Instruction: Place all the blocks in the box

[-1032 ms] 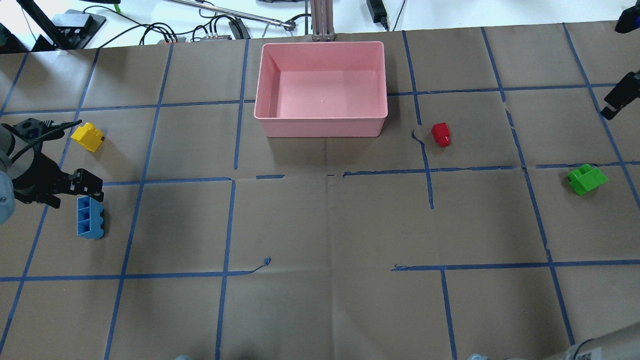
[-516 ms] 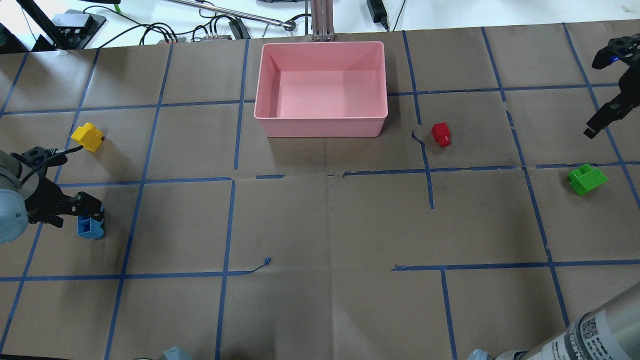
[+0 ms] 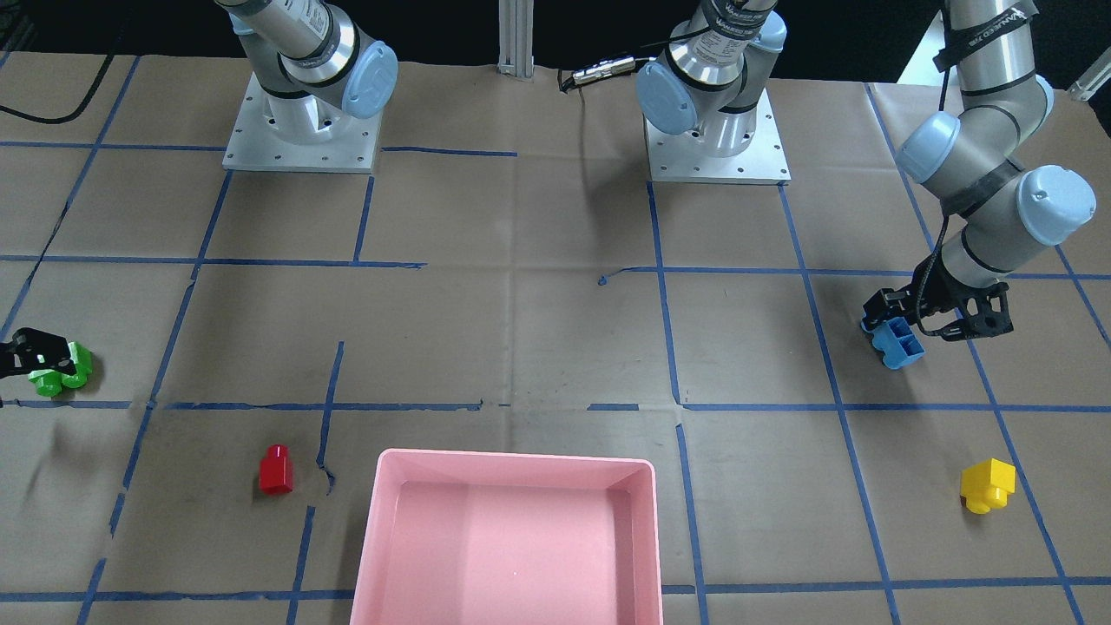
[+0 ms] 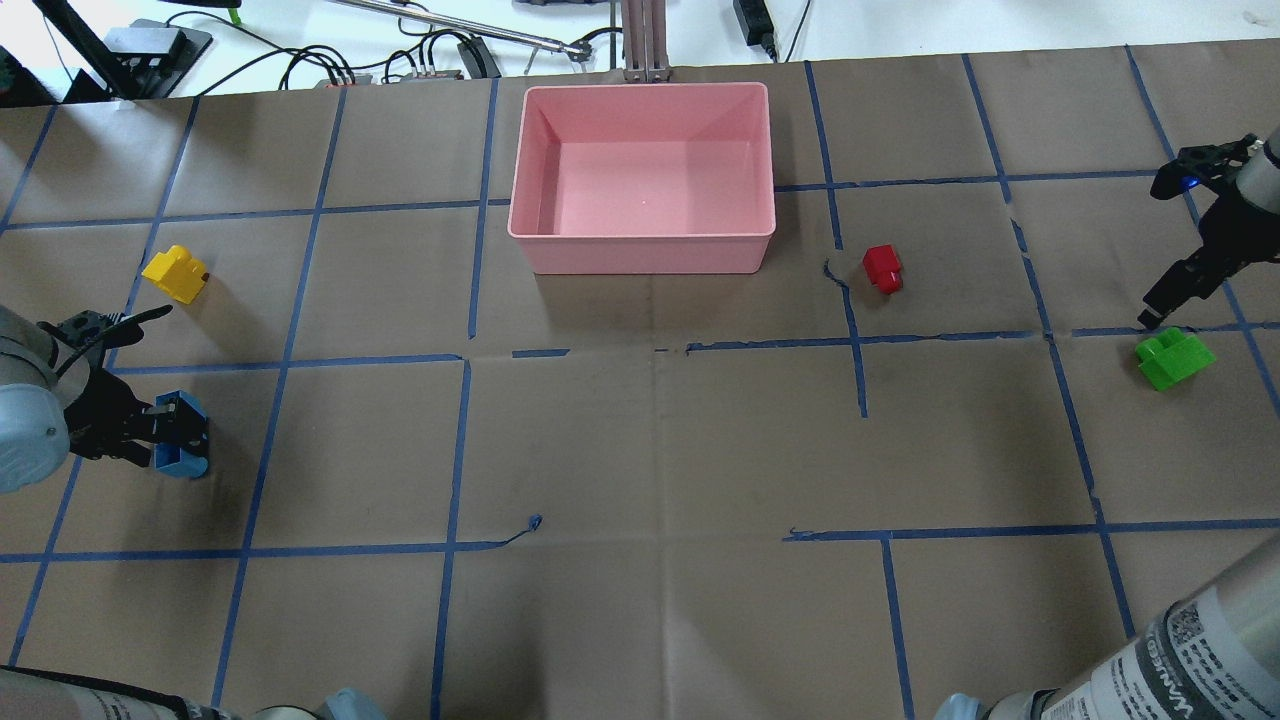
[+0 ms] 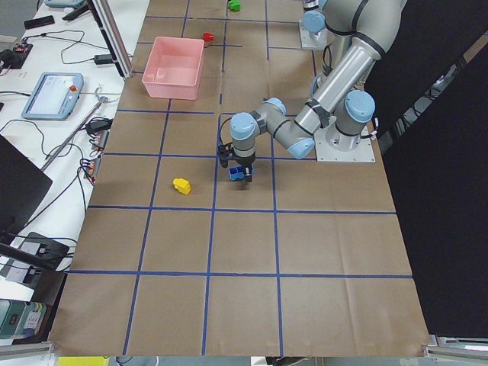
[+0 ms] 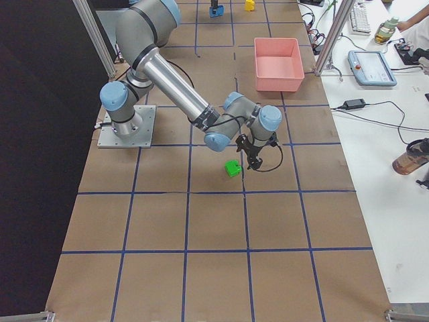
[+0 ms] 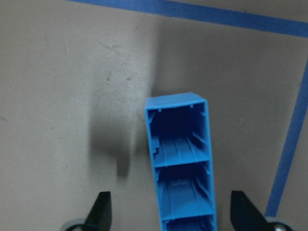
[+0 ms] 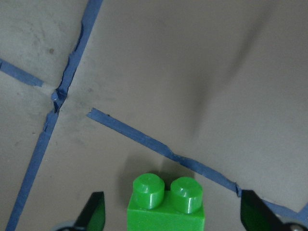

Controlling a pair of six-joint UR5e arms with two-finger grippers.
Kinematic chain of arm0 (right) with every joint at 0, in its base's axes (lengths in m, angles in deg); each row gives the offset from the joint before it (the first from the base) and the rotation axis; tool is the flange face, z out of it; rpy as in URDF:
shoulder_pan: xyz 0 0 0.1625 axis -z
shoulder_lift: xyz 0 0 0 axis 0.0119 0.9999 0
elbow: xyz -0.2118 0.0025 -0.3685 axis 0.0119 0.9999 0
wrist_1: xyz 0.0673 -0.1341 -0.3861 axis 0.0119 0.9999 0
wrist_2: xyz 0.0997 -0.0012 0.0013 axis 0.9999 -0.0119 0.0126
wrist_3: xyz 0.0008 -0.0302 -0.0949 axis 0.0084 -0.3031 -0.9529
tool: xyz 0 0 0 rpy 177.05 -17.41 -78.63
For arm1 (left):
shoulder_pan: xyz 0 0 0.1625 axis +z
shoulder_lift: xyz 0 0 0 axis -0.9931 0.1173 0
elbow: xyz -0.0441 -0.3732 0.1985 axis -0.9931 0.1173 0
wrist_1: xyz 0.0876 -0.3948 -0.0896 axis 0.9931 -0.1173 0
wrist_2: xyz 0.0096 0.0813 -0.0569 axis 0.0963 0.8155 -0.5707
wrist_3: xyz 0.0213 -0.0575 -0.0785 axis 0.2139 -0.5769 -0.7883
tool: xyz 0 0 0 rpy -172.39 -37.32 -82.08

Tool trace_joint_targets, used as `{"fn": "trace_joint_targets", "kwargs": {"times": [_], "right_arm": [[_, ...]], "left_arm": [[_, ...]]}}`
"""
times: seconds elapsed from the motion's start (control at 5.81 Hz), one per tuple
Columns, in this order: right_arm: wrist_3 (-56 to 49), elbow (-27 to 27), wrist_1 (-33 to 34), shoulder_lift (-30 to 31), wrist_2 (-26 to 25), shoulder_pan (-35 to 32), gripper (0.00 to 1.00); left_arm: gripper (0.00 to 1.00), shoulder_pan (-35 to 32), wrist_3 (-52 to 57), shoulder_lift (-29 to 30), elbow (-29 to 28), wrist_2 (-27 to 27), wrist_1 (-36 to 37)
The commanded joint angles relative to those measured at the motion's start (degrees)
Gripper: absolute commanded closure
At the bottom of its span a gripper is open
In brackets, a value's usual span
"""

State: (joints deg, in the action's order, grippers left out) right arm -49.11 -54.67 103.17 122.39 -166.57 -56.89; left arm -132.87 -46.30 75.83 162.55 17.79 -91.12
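Observation:
My left gripper (image 7: 171,211) is open and low over the table, its fingers on either side of the blue three-stud brick (image 7: 180,159), which lies hollow side toward the camera at the table's left (image 4: 182,450). My right gripper (image 8: 173,214) is open, its fingers still above the green two-stud brick (image 8: 166,204) at the far right (image 4: 1175,360). The yellow brick (image 4: 175,273) lies left of the pink box (image 4: 640,238). The red brick (image 4: 882,268) lies right of the box. The box holds no bricks.
Brown paper with blue tape grid lines covers the table. Cables and a metal post (image 4: 640,40) lie beyond the box's far edge. Both arm bases (image 3: 299,130) stand on the robot's side.
My left gripper has moved down over the blue brick and now straddles it. My right arm has come in from the right edge and down toward the green brick.

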Motion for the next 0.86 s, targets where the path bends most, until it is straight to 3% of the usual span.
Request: {"fn": "trace_joint_targets", "kwargs": {"times": [0.0,0.17,0.52,0.69], "right_arm": [[0.17,-1.99,0.21,-0.76,-0.19,1.54,0.0],[0.69,-3.48,0.38,-0.85,-0.01,1.72,0.0],[0.7,-4.8,1.79,-1.11,-0.19,2.25,0.01],[0.52,-4.81,3.88,-1.2,-0.36,2.25,0.16]], "left_arm": [[1.0,-0.23,0.73,0.74,-1.52,-0.73,0.25],[1.0,-1.1,0.65,0.57,-4.84,-2.56,-0.36],[1.0,-15.52,1.0,0.91,-15.37,-3.11,-5.08],[1.0,-23.09,0.66,2.31,-22.11,-2.5,-10.94]]}}
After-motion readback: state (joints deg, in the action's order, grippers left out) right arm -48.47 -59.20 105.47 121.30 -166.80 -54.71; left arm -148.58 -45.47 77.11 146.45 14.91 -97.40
